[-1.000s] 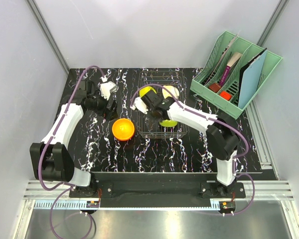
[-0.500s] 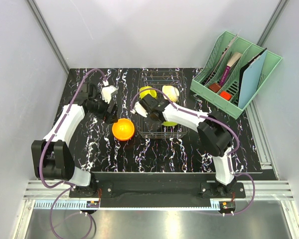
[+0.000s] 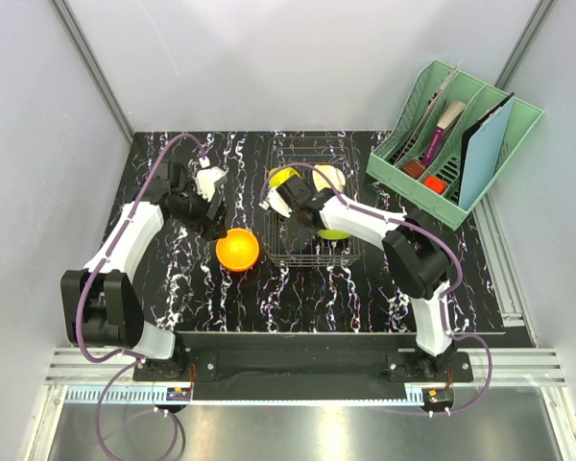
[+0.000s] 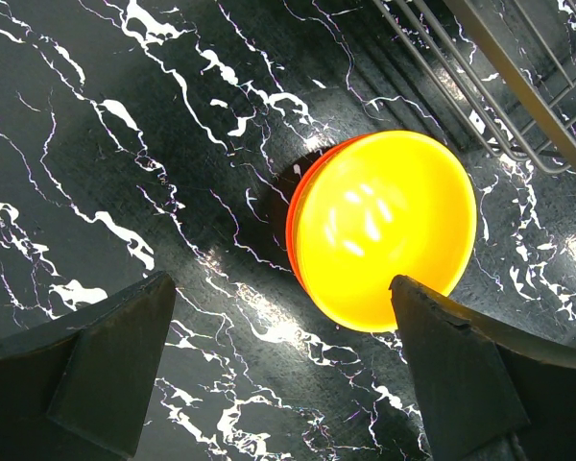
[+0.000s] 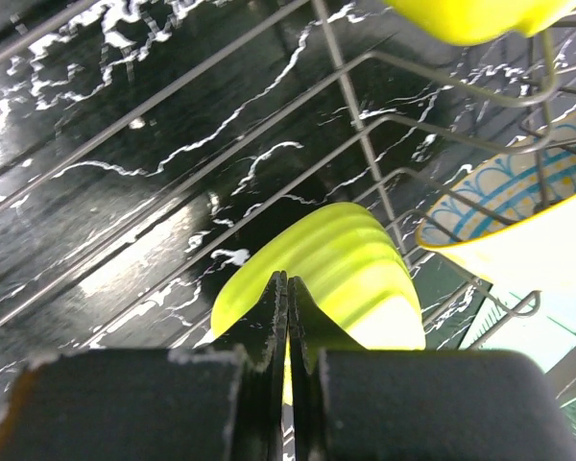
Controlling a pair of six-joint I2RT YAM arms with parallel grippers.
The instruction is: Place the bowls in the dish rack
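Observation:
An orange bowl (image 3: 237,249) (image 4: 384,230) stands upright on the black marbled table, left of the dish rack (image 3: 350,252) (image 4: 499,86). My left gripper (image 3: 221,223) (image 4: 280,280) hovers open just behind the bowl, which lies ahead between the fingers and apart from them. The wire rack holds two lime bowls (image 3: 334,233) (image 3: 284,177) and a pale yellow bowl (image 3: 328,178) with a blue pattern (image 5: 518,211). My right gripper (image 3: 312,219) (image 5: 288,288) is inside the rack, shut, its tips over the ribbed lime bowl (image 5: 346,269). Nothing shows held in it.
A mint-green file organiser (image 3: 456,134) with papers and small items stands at the back right, close to the rack's far corner. Rack wires (image 5: 355,106) surround my right gripper. The table's front edge (image 3: 336,331) runs above the arm bases.
My left gripper has come down and nearer to the orange bowl. My right gripper has shifted a little to the right inside the rack, still shut.

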